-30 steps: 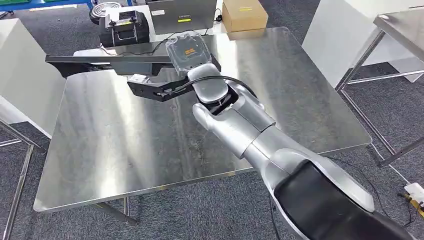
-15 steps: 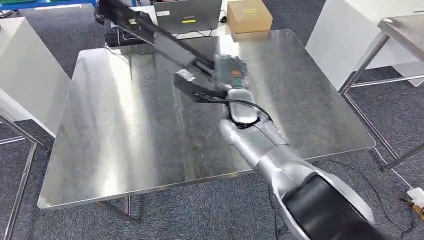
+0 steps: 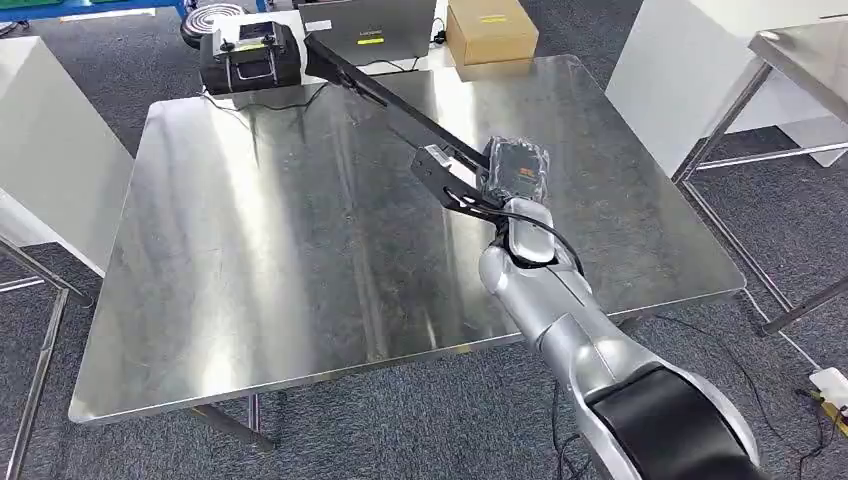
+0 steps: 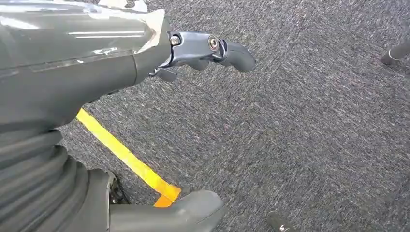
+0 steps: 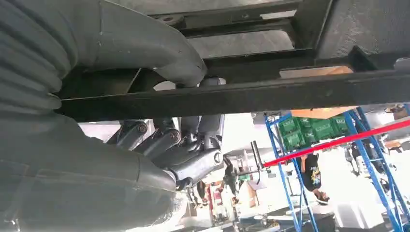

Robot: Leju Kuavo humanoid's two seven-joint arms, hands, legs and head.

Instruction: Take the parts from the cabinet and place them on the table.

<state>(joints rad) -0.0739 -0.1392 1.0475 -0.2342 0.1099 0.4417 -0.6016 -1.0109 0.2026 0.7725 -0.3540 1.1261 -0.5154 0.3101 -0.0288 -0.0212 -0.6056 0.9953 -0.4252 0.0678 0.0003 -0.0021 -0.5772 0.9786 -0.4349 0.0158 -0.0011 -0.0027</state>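
Cardboard box point(image 3: 490, 30) and laptop point(image 3: 372, 30) on floor past far edge; black case point(image 3: 250, 55) beside; yellow tape point(image 4: 128, 157) on carpet point(image 4: 300, 121).

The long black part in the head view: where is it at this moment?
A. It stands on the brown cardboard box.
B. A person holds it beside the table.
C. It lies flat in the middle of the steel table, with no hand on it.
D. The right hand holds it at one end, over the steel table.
D: the right hand grips one end of the long black part, which reaches out over the steel table toward its far edge.
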